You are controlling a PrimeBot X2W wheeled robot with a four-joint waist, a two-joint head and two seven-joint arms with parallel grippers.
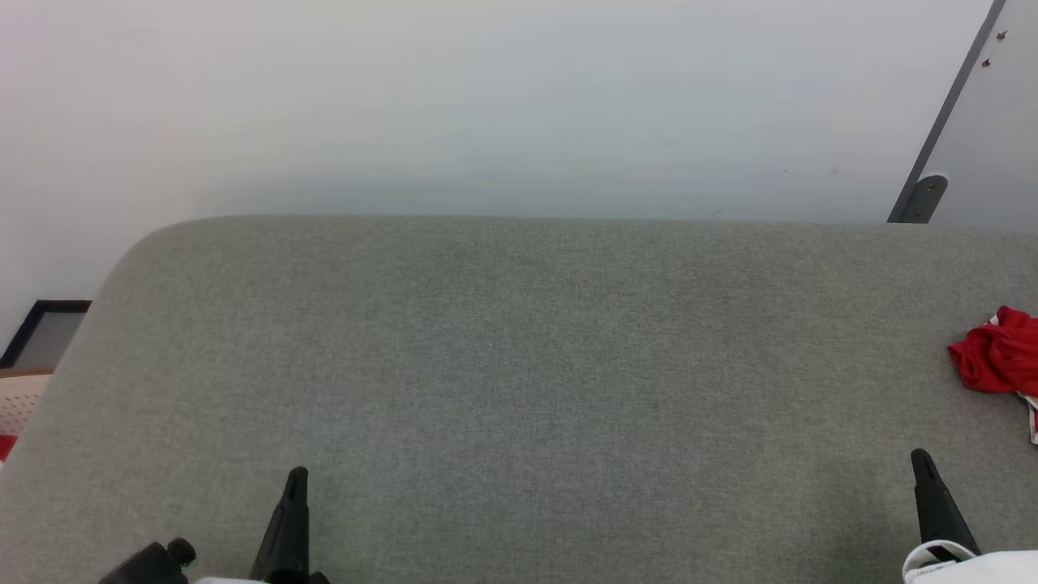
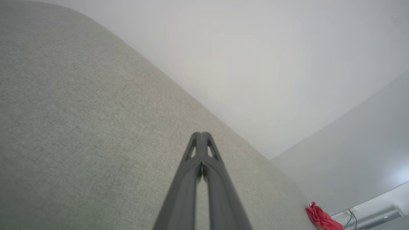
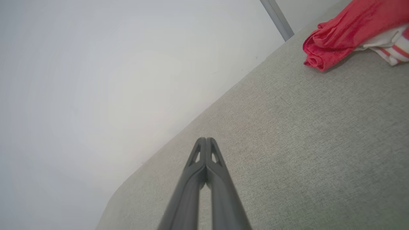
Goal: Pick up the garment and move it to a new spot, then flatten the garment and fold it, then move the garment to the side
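At the lower edge of the head view, the left gripper (image 1: 297,474) and the right gripper (image 1: 922,458) point across the grey fabric surface (image 1: 519,341). Each has its jaws pressed together, tips meeting, gripping nothing. The garment (image 1: 997,353), a crumpled red heap with striped white trim, lies near the surface's right end, apart from the right gripper. Behind stands a pale wall (image 1: 486,97), with a grey panel (image 1: 1005,122) at upper right.
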